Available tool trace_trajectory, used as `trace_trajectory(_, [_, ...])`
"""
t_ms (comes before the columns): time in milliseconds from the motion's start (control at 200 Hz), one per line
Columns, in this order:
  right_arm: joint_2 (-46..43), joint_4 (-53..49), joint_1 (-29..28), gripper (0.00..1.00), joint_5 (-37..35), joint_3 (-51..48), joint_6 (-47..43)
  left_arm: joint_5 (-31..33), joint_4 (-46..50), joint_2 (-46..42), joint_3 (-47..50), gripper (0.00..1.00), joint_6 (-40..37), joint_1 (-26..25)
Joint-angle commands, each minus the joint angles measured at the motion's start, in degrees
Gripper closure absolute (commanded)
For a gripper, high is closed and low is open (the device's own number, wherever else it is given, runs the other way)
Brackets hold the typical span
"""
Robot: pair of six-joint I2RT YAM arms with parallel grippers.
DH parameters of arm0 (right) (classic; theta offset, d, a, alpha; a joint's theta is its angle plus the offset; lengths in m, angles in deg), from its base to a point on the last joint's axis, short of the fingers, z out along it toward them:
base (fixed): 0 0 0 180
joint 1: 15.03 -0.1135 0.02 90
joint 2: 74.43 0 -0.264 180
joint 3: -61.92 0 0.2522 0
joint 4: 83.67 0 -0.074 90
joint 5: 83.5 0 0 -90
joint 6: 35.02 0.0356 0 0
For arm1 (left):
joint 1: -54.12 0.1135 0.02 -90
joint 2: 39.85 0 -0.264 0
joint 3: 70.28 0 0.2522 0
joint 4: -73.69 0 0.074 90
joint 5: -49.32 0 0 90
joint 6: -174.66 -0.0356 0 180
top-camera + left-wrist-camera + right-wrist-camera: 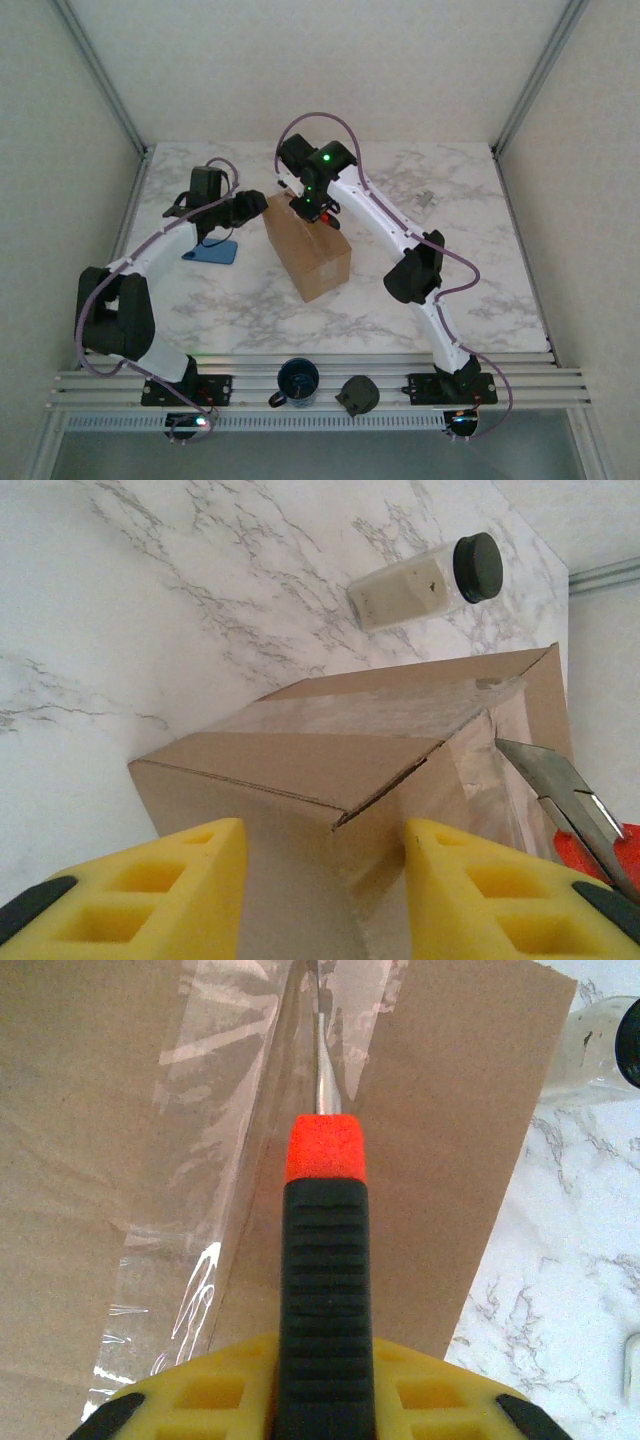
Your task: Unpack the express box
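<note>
While the express box (308, 252) sits at the middle of the marble bench (480, 300), I see my right end effector (322, 1395) clenched on a black-handled knife (322, 1260), its blade resting in the taped top seam (250, 1160). My left end effector (325, 880) straddles one corner of the box with its fingers parted. I cannot tell whether they pinch it. I judge the carton light and likely to slide. It should be stiff at edges and corners, soft across panels, and slick on the tape. I would brace it on a side wall, clear of the seam.
</note>
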Motion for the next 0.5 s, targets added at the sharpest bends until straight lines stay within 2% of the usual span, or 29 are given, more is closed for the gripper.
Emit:
trace_trajectory(0, [3.5, -3.8, 0.3, 1.00, -1.4, -0.4, 1.1, 2.5, 5.4, -0.6, 2.4, 0.58, 0.6, -0.5])
trace_trajectory(496, [4.5, 3.3, 1.0, 1.00, -2.6, -1.1, -2.4, 0.7, 4.4, -0.9, 2.2, 0.57, 2.0, -3.2])
